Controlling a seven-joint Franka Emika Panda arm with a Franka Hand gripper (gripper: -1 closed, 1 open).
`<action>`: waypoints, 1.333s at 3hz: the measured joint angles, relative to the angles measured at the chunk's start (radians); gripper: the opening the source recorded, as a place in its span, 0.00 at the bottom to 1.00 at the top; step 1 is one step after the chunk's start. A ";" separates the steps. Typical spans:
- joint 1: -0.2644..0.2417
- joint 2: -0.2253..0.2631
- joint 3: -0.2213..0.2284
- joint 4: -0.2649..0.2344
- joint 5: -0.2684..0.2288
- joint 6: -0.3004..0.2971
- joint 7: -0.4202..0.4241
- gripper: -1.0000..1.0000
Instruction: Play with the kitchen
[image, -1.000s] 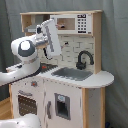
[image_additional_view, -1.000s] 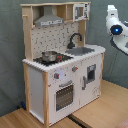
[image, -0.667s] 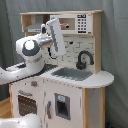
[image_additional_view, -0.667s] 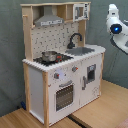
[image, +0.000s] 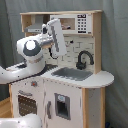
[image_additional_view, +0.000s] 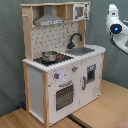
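Observation:
The kitchen (image: 75, 95) is a tall white and light-wood toy with a grey sink (image: 71, 74), a black faucet (image: 84, 59) and a small microwave (image: 82, 22) on top. In the second exterior view the kitchen (image_additional_view: 45, 85) also shows its black stovetop (image_additional_view: 56, 60) with a metal pot (image_additional_view: 49, 55), its hood (image_additional_view: 49, 21) and its oven door (image_additional_view: 64, 95). My gripper (image: 57, 39) hangs in front of the tiled back wall, above the counter and left of the faucet, touching nothing that I can see. My white arm (image_additional_view: 115, 26) shows at the second exterior view's right.
A grey curtain (image: 115, 45) hangs behind the kitchen. The kitchen stands on a wooden floor (image_additional_view: 105, 110). My arm's big elbow joint (image: 30, 50) sits above the left end of the counter in the first exterior view.
In the first exterior view my gripper has moved right a little, still in front of the back wall. The kitchen itself has not changed.

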 joint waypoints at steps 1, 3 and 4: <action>-0.028 0.025 0.025 0.013 0.000 0.040 0.049 0.00; -0.113 0.085 0.080 0.184 0.007 0.050 0.138 0.00; -0.158 0.115 0.131 0.258 0.007 0.051 0.183 0.00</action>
